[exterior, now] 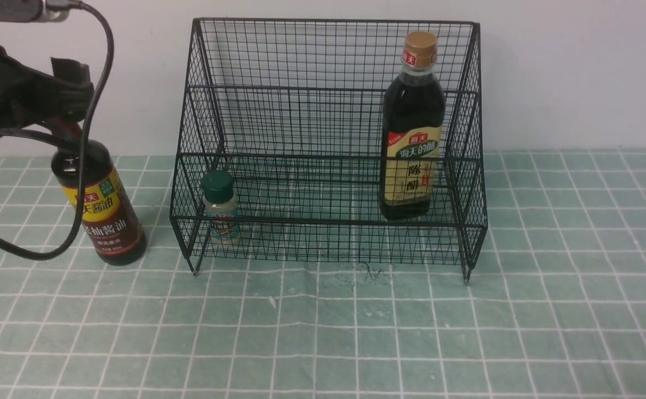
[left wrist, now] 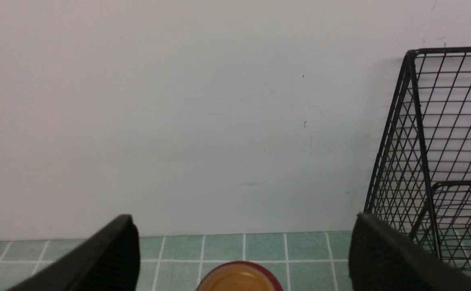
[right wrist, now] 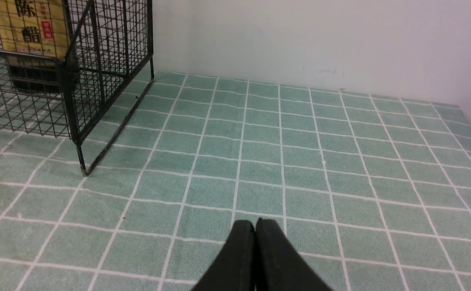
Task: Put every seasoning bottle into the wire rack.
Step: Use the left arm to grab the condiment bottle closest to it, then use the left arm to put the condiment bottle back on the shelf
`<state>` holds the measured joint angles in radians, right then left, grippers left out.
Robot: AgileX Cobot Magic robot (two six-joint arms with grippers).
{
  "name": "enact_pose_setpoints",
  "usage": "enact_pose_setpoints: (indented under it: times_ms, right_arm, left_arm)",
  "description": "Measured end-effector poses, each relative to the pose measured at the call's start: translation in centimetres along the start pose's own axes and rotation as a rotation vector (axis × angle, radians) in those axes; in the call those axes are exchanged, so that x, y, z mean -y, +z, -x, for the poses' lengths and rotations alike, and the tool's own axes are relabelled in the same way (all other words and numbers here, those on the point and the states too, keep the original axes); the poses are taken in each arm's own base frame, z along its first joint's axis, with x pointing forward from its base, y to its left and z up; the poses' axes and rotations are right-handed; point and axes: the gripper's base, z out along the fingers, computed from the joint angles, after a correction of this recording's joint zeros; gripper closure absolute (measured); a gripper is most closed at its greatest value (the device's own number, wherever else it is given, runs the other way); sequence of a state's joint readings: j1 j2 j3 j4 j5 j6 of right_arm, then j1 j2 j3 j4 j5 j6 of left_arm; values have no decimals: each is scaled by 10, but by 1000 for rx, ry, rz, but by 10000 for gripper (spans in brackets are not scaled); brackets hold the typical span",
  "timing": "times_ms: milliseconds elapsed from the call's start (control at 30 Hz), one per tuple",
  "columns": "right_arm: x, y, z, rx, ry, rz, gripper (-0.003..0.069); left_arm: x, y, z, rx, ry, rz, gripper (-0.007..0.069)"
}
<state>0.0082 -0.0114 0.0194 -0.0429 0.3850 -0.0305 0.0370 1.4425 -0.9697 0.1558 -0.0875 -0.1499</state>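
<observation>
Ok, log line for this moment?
left claw open around soy sauce bottle top | bottle standing left of wire rack | vinegar bottle, green-capped shaker in rack | right claw shut, empty

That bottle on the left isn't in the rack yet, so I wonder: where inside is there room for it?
The rack is bare across its middle, between the shaker at its left end and the tan-capped bottle at its right. Those two ends are taken.
</observation>
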Motion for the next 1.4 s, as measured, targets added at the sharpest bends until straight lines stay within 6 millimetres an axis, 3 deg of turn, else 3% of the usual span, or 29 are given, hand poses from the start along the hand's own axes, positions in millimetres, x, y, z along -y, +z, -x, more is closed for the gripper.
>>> enact_pose_setpoints:
  times_ms: [400, 533, 667, 700, 900, 1033, 1233, 1400]
  right_arm:
    - [0, 0, 0, 0, 0, 0, 673]
    - [0, 0, 0, 0, 0, 0, 673]
    - [0, 0, 0, 0, 0, 0, 673]
    - [0, 0, 0, 0, 0, 0, 673]
    - [0, 0, 0, 0, 1, 0, 673]
    - [0, 0, 0, 0, 1, 0, 673]
    - [0, 0, 0, 0, 1, 0, 673]
    - [0, 0, 0, 0, 1, 0, 673]
  left_arm:
    - [0, 25, -26, -92, 15, -2, 19]
    - [0, 33, -33, -104, 36, -7, 94]
    - [0, 39, -41, -131, 45, -8, 265]
    - [0, 39, -41, -131, 32, -6, 340]
    - [1, 30, -37, -169, 18, 0, 362]
    - [-1, 16, -19, -211, 23, 21, 363]
    - [-2, -11, 46, -67, -19, 37, 365]
    - [5, -26, 84, 29, -46, 20, 365]
